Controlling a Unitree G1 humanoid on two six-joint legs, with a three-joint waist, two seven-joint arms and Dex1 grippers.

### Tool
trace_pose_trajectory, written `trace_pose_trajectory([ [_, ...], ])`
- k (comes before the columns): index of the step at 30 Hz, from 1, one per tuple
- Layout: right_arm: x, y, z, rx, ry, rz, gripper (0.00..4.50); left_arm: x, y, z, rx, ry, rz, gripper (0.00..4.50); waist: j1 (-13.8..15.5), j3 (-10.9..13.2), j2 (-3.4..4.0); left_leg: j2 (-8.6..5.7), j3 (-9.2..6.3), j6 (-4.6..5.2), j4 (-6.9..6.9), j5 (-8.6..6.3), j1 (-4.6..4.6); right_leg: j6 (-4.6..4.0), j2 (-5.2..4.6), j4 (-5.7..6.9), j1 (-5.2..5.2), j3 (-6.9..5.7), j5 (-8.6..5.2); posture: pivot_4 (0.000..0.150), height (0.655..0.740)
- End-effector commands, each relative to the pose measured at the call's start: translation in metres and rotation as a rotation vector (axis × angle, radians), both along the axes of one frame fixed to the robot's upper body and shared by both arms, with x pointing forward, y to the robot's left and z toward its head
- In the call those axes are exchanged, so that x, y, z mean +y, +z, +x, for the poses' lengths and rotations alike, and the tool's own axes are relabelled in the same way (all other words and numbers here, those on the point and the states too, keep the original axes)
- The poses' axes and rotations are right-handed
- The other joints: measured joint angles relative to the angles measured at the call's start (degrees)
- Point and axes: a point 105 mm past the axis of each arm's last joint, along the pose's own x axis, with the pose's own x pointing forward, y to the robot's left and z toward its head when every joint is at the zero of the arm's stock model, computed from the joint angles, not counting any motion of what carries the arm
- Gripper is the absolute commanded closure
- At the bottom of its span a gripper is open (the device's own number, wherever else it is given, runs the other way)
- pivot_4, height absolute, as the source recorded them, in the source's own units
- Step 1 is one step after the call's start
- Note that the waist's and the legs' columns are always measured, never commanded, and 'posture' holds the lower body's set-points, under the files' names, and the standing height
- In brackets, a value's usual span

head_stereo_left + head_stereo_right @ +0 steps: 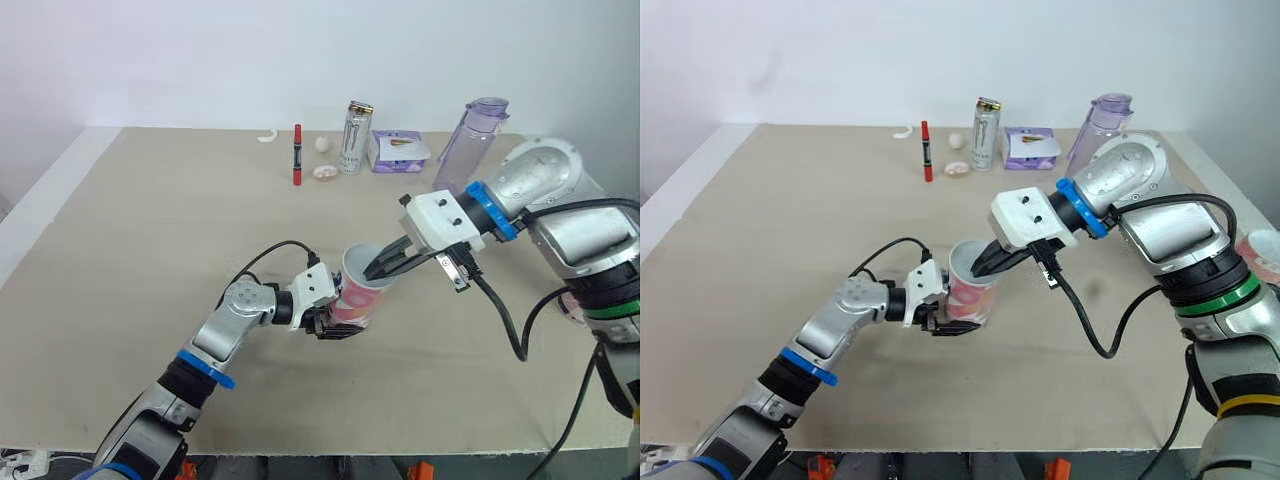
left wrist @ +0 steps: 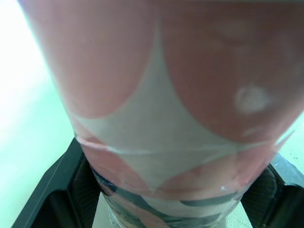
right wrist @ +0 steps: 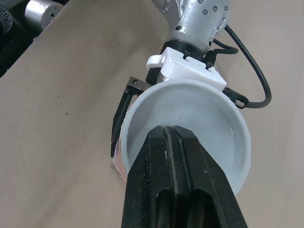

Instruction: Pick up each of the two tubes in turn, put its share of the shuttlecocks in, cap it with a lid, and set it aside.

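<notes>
One table [image 1: 150,250] is carrying everything; two grippers are showing over it, the left gripper [image 1: 333,324] and the right gripper [image 1: 376,270]; one pink-and-white tube [image 1: 358,292] is standing at the middle; one more pink-and-white round thing [image 1: 1262,255] is peeking out behind the right arm, too hidden to tell whether it is a second tube; along the far edge one can [image 1: 356,137], one purple bottle [image 1: 470,145] and one red pen are standing, one purple packet [image 1: 398,151] is lying; three small pale bits are lying near the pen: one white hook-shaped piece [image 1: 266,136], one white ball [image 1: 322,143], one pinkish round piece [image 1: 325,172].
</notes>
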Motion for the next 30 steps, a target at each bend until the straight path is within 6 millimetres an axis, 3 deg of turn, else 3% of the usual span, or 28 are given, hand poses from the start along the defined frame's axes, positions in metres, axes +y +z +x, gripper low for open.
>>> trace_pose_trajectory([
  [1, 0.002, -0.02, -0.001, 0.045, 0.04, -0.078, 4.34, 0.014, -0.026, 0.0, 0.068, 0.04, 0.094, 0.89, -0.03, -0.04, -0.02, 0.04, 0.0, 0.0, 0.0, 0.0, 0.02, -0.02, 0.03, 0.0, 0.0, 0.0, 0.01, 0.15, 0.74],
  [11, 0.012, -0.02, 0.011, 0.081, 0.002, -0.036, 4.34, 0.013, -0.023, 0.0, 0.049, 0.04, 0.082, 0.89, -0.19, -0.21, -0.09, 0.69, 0.09, 0.0, 0.0, 0.0, 0.23, -0.51, 0.66, 0.01, -0.03, 0.01, 0.31, 0.15, 0.74],
  [14, 0.006, 0.01, 0.013, 0.112, -0.066, 0.094, 4.34, 0.017, -0.022, 0.002, 0.038, 0.046, 0.079, 0.89, -0.19, -0.22, -0.1, 0.69, 0.13, 0.0, 0.0, 0.0, 0.23, -0.51, 0.65, 0.01, -0.04, 0.03, 0.31, 0.15, 0.74],
  [17, -0.014, 0.035, 0.016, 0.104, -0.16, 0.195, 4.34, 0.021, -0.018, 0.003, 0.022, 0.051, 0.072, 0.89, -0.07, -0.17, -0.05, 0.7, 0.17, 0.0, 0.0, 0.0, 0.04, -0.52, 0.62, 0.01, -0.21, 0.03, 0.32, 0.15, 0.74],
  [20, -0.04, 0.066, 0.01, 0.131, -0.276, 0.423, 4.34, 0.026, -0.014, 0.004, 0.002, 0.046, 0.056, 0.89, 0.1, -0.12, -0.02, 0.7, 0.22, -0.07, -0.05, -0.04, -0.07, -0.57, 0.6, 0.0, -0.3, 0.04, 0.22, 0.15, 0.74],
  [22, -0.054, 0.071, 0.003, 0.157, -0.347, 0.513, 4.34, 0.027, -0.01, 0.004, -0.009, 0.038, 0.045, 0.89, 0.47, -0.12, -0.09, 0.7, 0.2, -0.09, -0.1, -0.16, -0.1, -0.7, 0.61, 0.0, -0.3, 0.03, 0.14, 0.15, 0.74],
  [25, -0.068, 0.056, -0.007, 0.187, -0.444, 0.626, 4.34, 0.027, -0.004, 0.002, -0.027, 0.019, 0.02, 0.89, 0.31, -0.14, -0.07, 0.68, 0.17, -0.13, -0.12, -0.3, -0.06, -0.82, 0.63, 0.01, -0.27, 0.04, 0.07, 0.15, 0.74],
  [26, -0.072, 0.05, -0.009, 0.2, -0.476, 0.652, 4.34, 0.026, -0.003, 0.001, -0.031, 0.014, 0.014, 0.89, 0.29, -0.14, -0.07, 0.68, 0.1, -0.12, -0.14, -0.33, -0.03, -0.49, 0.69, 0.02, -0.19, 0.02, 0.03, 0.15, 0.74],
  [29, -0.073, 0.006, -0.023, 0.232, -0.544, 0.661, 4.34, 0.028, 0.001, -0.001, -0.039, -0.009, 0.001, 0.89, 0.43, -0.13, -0.05, 0.66, -0.09, -0.12, -0.16, -0.34, -0.05, -0.19, 0.83, 0.06, -0.15, 0.03, -0.14, 0.15, 0.74],
  [30, -0.07, -0.01, -0.027, 0.253, -0.564, 0.679, 4.12, 0.028, 0.004, -0.002, -0.044, -0.023, -0.011, 0.89, 0.19, 0.02, 0.25, 0.66, -0.15, -0.12, -0.15, -0.34, -0.04, -0.17, 0.87, 0.07, -0.12, 0.02, -0.17, 0.15, 0.74],
])
